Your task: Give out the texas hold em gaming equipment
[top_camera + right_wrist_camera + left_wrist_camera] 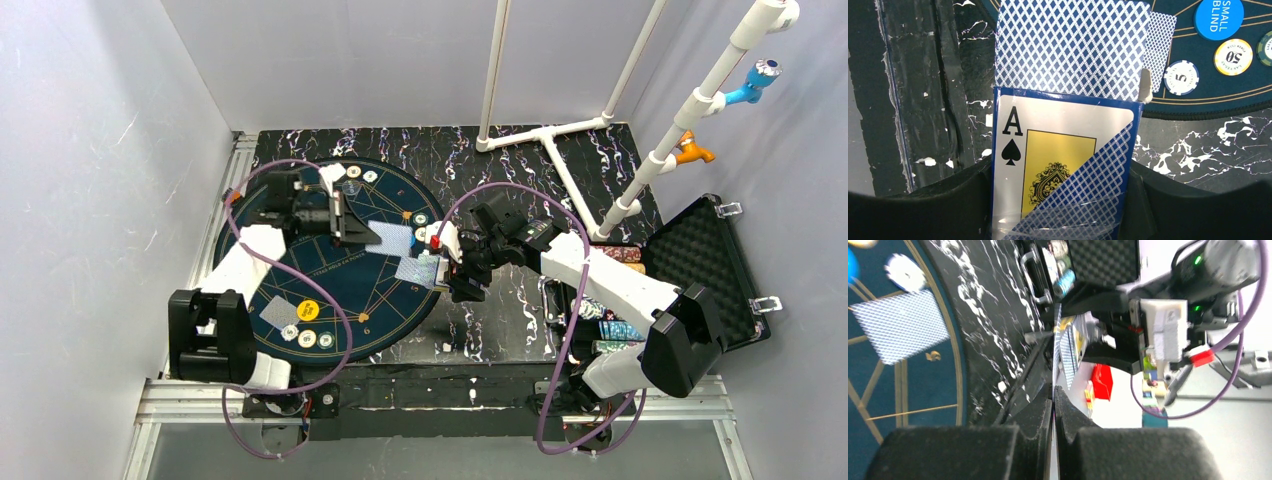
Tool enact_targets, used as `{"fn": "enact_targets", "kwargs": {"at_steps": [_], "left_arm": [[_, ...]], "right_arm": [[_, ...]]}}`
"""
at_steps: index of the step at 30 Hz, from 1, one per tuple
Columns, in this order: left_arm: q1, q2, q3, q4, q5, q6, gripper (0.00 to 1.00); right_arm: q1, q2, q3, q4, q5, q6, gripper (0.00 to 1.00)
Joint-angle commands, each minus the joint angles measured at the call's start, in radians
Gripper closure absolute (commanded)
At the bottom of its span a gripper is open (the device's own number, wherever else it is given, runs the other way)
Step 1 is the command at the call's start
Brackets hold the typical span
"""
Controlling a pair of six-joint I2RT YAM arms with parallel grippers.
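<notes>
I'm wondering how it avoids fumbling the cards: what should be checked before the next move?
1. Left pincer shut on a playing card, seen edge-on: ok.
2. Right pincer holding the card box: ok.
3. Only one card pinched: cannot tell.
4. Protruding card clear of the box: not ok, partly inside.
5. Dealt card lying flat on the mat by the 5 chip: ok.

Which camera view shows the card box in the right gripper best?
Right wrist: the card box fills the frame, ace of spades on front, cards sticking out on top, held in the right gripper. Top external shows the box as a small pale patch; left wrist sees the box nearly edge-on.
</notes>
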Motion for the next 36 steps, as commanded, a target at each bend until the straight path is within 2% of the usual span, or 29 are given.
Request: {"fn": "enact_targets", "kwargs": {"at_steps": [1,6,9,13,22,30,36], "left_arm": [[0.151,0.028,0.149,-0.174,-0.032,0.153,1.00],[0.278,0.203,0.370,-0.281,-0.313,0.219,1.00],[0.302,0.356,0.517,-0.337,-0.473,0.224,1.00],[0.313,0.510,0.660,-0.372,-0.594,0.235,1.00],[0.325,0.790,0.899,-0.387,-0.622,0.254,1.00],[0.322,0.941,1.046,-0.378,-0.590,0.229,1.00],[0.296,0.992,1.105,-0.378,-0.562,0.221,1.00]], "right_arm": [[0.003,-0.037,0.027,0.032,-0.010,-0.009,0.99],[0.004,-0.027,0.039,0.029,-0.013,-0.009,0.99],[0.004,-0.028,0.039,0.024,-0.009,-0.011,0.99],[0.004,-0.028,0.034,0.018,-0.002,-0.017,0.99],[0.004,-0.020,0.031,0.016,0.000,-0.021,0.99],[0.003,-0.017,0.029,0.010,0.010,-0.028,0.99],[0.004,-0.011,0.030,0.013,0.007,-0.028,0.99]]}}
